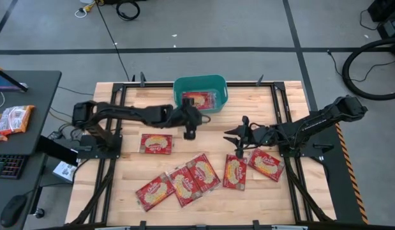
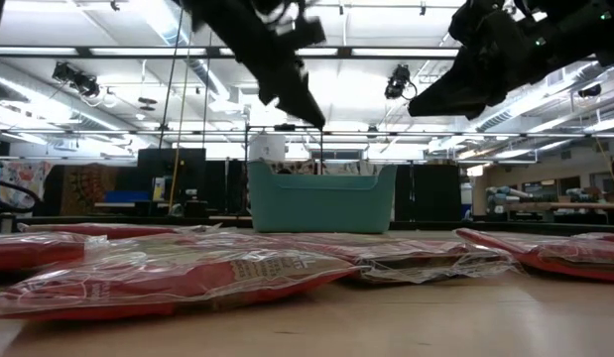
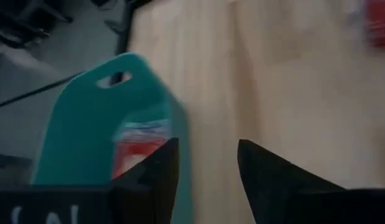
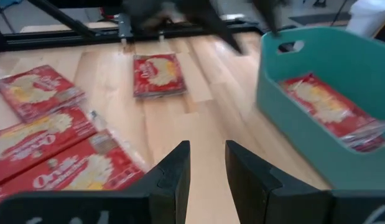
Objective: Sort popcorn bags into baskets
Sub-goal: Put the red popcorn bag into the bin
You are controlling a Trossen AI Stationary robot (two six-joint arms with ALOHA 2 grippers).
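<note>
hard to see: count of packets inside the tub, stacked and partly covered
tub (image 1: 200,85): teal, upper middle of frame, red popcorn bags (image 1: 199,99) lying flat inside
loose bags (image 1: 186,179): six, red with cream centre, spread over lower middle of table (image 1: 286,198)
left gripper (image 1: 190,132): just below tub rim, fingers parted, empty
right gripper (image 1: 238,142): right of centre, above bags, spread apart, empty

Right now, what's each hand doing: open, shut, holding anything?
Left hand: open, empty, at the tub's near rim.
Right hand: open, empty, above the bags on the table.
</note>
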